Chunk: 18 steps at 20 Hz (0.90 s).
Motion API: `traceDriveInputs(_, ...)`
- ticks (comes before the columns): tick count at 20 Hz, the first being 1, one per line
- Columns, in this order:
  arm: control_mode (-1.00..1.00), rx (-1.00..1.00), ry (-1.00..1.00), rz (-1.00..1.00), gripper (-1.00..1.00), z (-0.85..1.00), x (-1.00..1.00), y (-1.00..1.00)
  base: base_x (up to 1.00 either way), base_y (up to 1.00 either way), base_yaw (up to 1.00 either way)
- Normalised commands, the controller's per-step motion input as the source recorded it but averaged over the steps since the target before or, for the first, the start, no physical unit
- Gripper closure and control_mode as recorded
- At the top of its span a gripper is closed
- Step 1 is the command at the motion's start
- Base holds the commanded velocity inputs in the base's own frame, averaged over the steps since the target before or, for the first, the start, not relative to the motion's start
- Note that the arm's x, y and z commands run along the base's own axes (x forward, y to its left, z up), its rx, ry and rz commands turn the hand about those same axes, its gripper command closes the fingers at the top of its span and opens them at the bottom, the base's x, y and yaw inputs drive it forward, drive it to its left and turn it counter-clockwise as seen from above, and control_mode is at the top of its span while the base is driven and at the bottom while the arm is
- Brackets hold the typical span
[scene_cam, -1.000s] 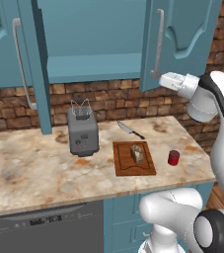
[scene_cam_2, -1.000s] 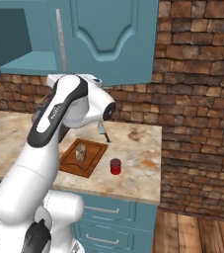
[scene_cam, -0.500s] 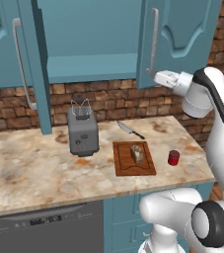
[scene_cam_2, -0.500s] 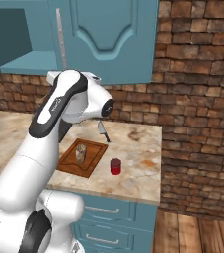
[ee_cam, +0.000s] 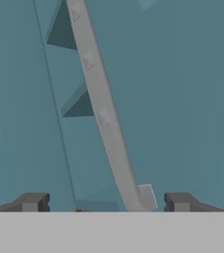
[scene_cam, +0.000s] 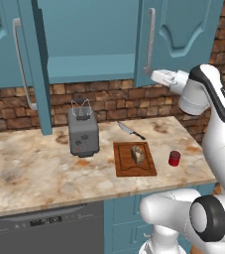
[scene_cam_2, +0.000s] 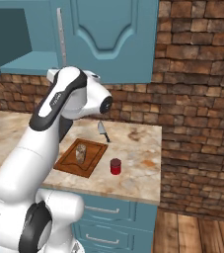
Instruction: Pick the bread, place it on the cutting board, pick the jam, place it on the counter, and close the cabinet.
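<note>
The bread [scene_cam: 138, 154] [scene_cam_2: 81, 153] stands on the cutting board [scene_cam: 134, 168] [scene_cam_2: 69, 165]. To the right of the board, the red jam [scene_cam: 174, 158] [scene_cam_2: 115, 166] sits on the counter [scene_cam: 29, 178] [scene_cam_2: 143, 148]. The cabinet [scene_cam: 84, 39] is open, its right door [scene_cam: 183, 30] [scene_cam_2: 113, 39] swung out. My gripper [scene_cam: 153, 75] [ee_cam: 106, 202] is open at the lower end of that door's grey bar handle [scene_cam: 150, 39] [ee_cam: 103, 113]. The bar's end lies between the fingertips [ee_cam: 32, 201], closer to the right one.
A grey toaster [scene_cam: 83, 131] stands left of the board and a knife [scene_cam: 130, 130] [scene_cam_2: 102, 131] lies behind it by the brick wall. The cabinet's left door [scene_cam: 34, 64] juts out over the counter. A dishwasher front [scene_cam: 44, 223] sits below.
The hand has crept left, closer to the bottom of the right door's handle. Bread, jam and the left door have not moved; the right door has swung slightly.
</note>
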Motion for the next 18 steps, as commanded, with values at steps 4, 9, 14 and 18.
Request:
traceDriveInputs(4, -1.0, 0.0, 0.0, 0.0, -1.0, 0.0, 0.15, 0.11, 0.0, 0.0, 0.0)
traceDriveInputs(9, -1.0, 0.0, 0.0, 0.0, -1.0, 0.0, 0.15, 0.13, 0.0, 0.0, 0.0)
traceDriveInputs(14, -1.0, 0.0, 0.0, 0.0, -1.0, 0.0, 0.15, 0.12, 0.0, 0.0, 0.0)
traceDriveInputs(18, -1.0, 0.0, 0.0, 0.0, -1.0, 0.0, 0.13, 0.11, 0.0, 0.0, 0.0)
